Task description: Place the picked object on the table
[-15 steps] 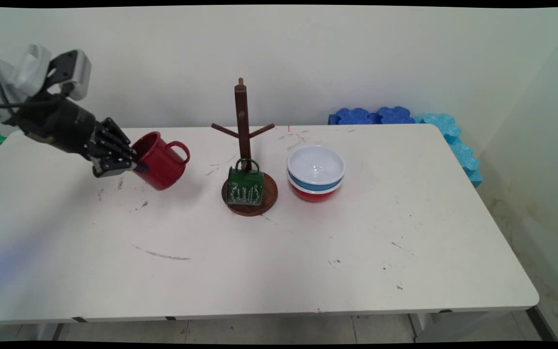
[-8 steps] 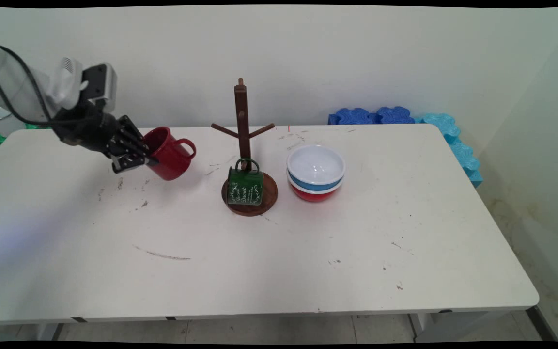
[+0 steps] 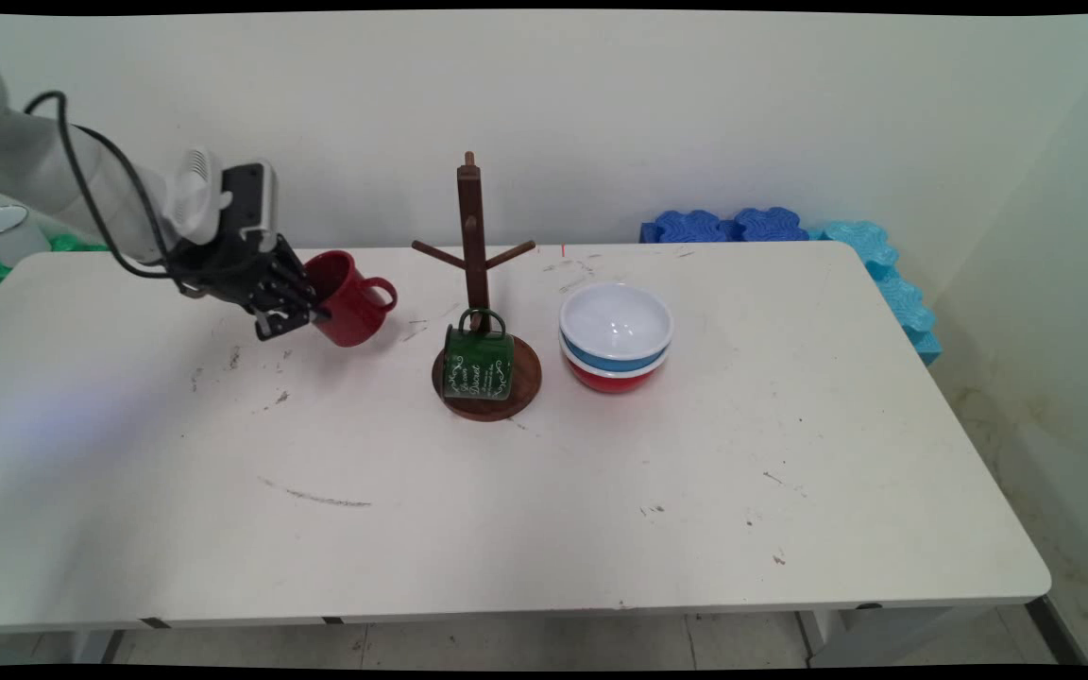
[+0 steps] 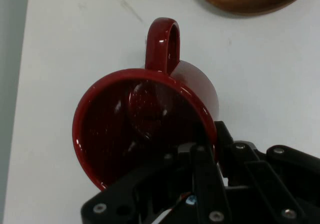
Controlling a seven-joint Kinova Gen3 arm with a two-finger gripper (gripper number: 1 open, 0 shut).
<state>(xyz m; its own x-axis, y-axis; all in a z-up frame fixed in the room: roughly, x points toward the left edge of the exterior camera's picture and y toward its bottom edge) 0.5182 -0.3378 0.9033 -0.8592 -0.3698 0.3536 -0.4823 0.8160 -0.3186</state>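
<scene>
You have the red mug (image 3: 351, 299) lifted off the tabletop (image 3: 506, 491), the jaws of the gripper (image 3: 303, 316) clenched on its rim, left of the mug tree (image 3: 474, 247); it hangs on no peg.

A glossy red mug (image 3: 353, 299) is showing beside a green mug (image 3: 479, 364) with white script, a dark brown wooden stand (image 3: 474, 255), and white, blue and red bowls (image 3: 616, 336).
</scene>
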